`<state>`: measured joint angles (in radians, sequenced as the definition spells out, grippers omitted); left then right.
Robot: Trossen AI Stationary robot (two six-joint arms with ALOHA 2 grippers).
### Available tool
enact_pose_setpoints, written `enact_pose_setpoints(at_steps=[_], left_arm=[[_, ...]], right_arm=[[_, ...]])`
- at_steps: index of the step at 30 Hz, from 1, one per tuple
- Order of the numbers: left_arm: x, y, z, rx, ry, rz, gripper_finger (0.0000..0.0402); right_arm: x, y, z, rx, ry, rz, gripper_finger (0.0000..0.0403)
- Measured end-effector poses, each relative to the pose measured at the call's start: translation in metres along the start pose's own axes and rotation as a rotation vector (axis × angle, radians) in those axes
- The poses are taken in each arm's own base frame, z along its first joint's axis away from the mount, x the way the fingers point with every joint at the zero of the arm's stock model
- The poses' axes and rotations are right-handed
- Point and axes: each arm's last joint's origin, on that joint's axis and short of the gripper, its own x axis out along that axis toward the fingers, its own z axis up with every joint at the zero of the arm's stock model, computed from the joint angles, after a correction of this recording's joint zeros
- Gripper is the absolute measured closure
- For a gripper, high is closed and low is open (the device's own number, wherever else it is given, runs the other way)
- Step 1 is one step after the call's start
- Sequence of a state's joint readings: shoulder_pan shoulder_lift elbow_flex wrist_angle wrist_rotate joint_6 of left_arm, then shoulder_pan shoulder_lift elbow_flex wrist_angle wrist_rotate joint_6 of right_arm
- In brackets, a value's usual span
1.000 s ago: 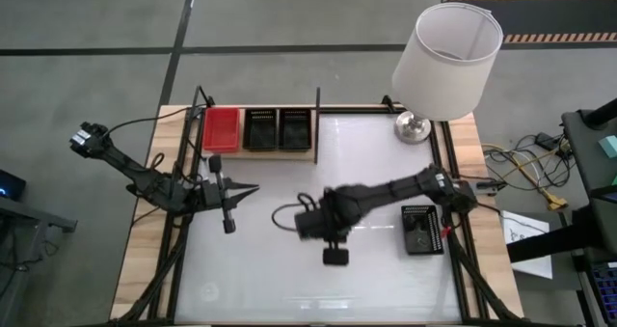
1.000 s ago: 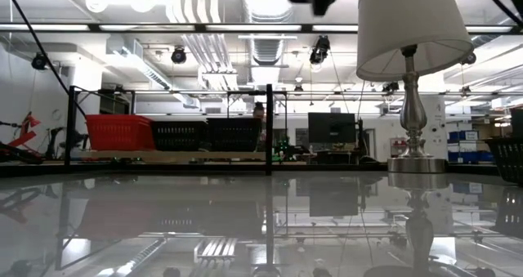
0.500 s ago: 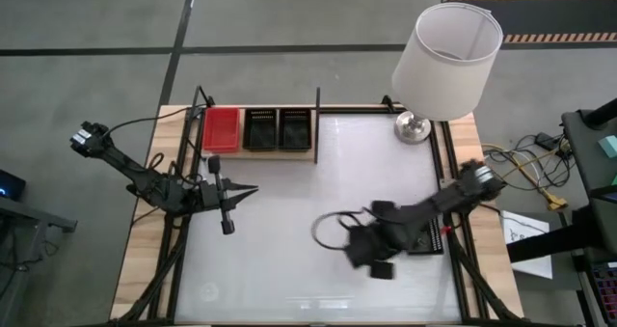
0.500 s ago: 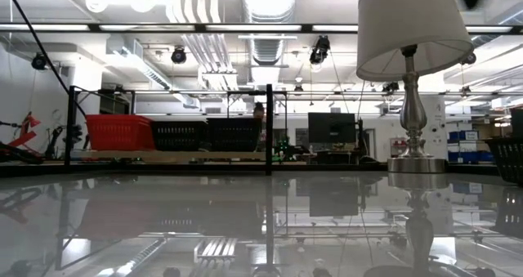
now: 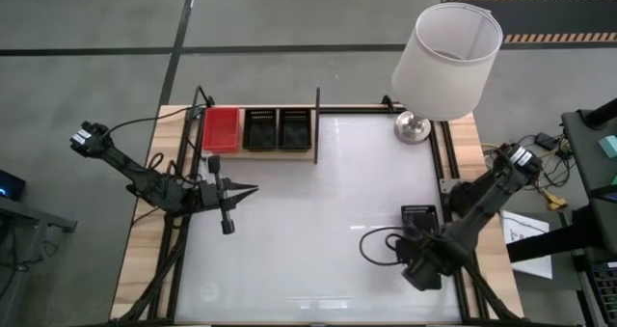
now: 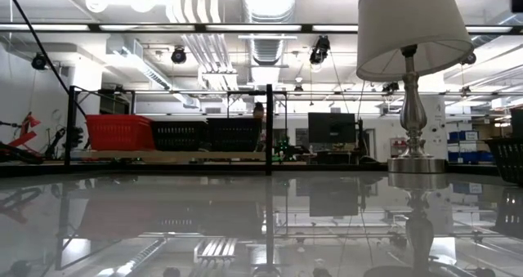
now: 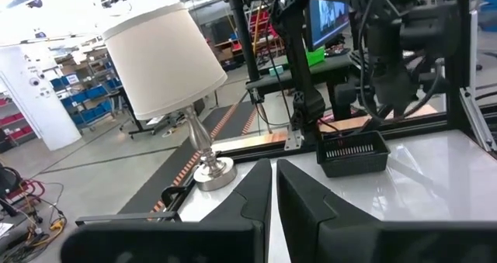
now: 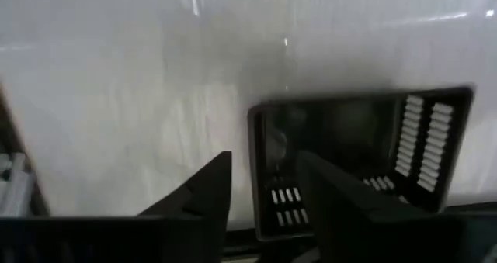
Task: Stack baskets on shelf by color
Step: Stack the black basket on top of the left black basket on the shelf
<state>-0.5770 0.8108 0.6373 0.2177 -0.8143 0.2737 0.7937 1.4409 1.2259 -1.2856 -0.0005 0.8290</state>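
The shelf (image 5: 258, 151) stands at the table's far left. On it rest one red basket (image 5: 220, 128) and two black baskets (image 5: 259, 129) (image 5: 294, 129) side by side. Another black basket (image 5: 416, 214) rests on its bottom on the white tabletop near the right edge; it also shows in the right wrist view (image 8: 365, 154). My right gripper (image 5: 422, 262) (image 8: 264, 193) is open just above this basket's near end, with one short wall below the fingers. My left gripper (image 5: 249, 189) (image 7: 273, 193) is shut and empty at the table's left side.
A table lamp with a white shade (image 5: 445, 47) stands at the far right corner, its base (image 5: 413, 126) on the table. A black upright divider (image 5: 316, 124) ends the shelf on its right. A cable loop (image 5: 378, 247) hangs by my right wrist. The white tabletop (image 5: 318, 221) lies between the arms.
My right gripper has swung from the table's middle toward the right edge and a little toward the near edge, and has come over the black basket lying there. It has left the top of the low view.
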Motion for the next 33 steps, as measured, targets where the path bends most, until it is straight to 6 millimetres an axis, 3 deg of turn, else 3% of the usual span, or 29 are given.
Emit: enact_pose_setpoints(at_steps=[6,12,17,22,25,29,33], left_arm=[[0.000,0.000,0.000,0.000,-0.001,0.001,0.0395],[0.000,0.000,0.000,0.001,0.000,0.001,0.0395],[0.000,0.000,0.000,0.001,0.000,0.002,0.0395],[0.000,0.000,0.000,-0.001,-0.002,0.002,0.0395],[0.000,0.000,0.000,0.001,-0.002,0.002,0.0395],[0.000,0.000,-0.001,0.022,0.001,0.001,0.0395],[0.000,0.000,-0.001,0.026,0.000,0.001,0.0395]], right_arm=[[0.029,0.006,-0.021,0.043,0.090,-0.010,0.0231],[0.050,0.004,-0.030,0.056,0.119,-0.022,0.0239],[0.062,-0.001,-0.033,0.042,0.125,-0.042,0.0272],[0.069,0.000,-0.031,0.029,0.102,-0.012,0.0342],[0.070,0.002,-0.027,0.036,0.076,0.024,0.0384],[0.066,-0.001,-0.011,0.128,0.009,0.054,0.0388],[0.051,-0.010,0.019,0.246,-0.159,0.010,0.0389]])
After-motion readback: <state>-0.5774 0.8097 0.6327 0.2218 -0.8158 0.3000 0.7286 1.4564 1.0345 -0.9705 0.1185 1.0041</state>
